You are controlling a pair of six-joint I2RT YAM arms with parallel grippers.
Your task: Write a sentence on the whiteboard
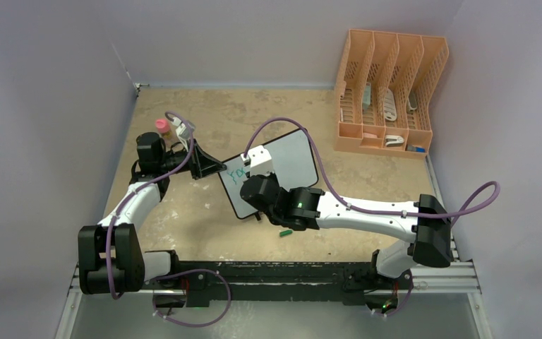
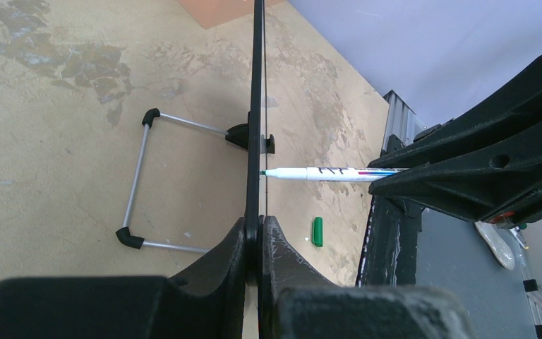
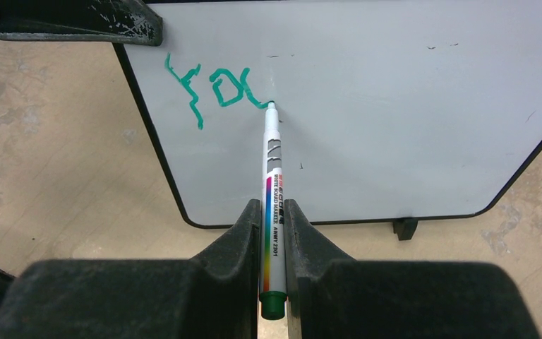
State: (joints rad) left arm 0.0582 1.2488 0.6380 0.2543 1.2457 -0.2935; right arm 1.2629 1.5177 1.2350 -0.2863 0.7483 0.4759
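**Clerk:** Item one, left gripper (image 2: pixel 259 226)?

**Checker:** Jaws closed down to a thin gap, and that gap is filled by the black frame of the whiteboard (image 3: pixel 395 106). Both fingers press on the frame, one on each face of the board, which the left wrist view shows edge-on.

**Clerk:** Item two, right gripper (image 3: pixel 273 208)?

**Checker:** Jaws closed on the barrel of a white marker (image 3: pixel 274 183), gripped along its lower half. The green butt end sticks out behind the fingers. The tip touches the board face.

**Clerk:** Item three, the sentence (image 3: pixel 215 88)?

**Checker:** A short run of teal-green characters in the board's upper left corner, as the right wrist view has it. The marker tip sits at the end of the last stroke. The rest of the board is unwritten, apart from a few small dark specks.

**Clerk:** Board location?

**Checker:** Mid-table (image 1: pixel 205 212), between the two arms, standing on its lower edge, with a wire stand (image 2: pixel 137 180) on its back side.

**Clerk:** Sundries?

**Checker:** A green marker cap (image 2: pixel 317 231) lies loose on the table in front of the board. An orange file rack (image 1: pixel 388 92) is in the far right corner, well apart.
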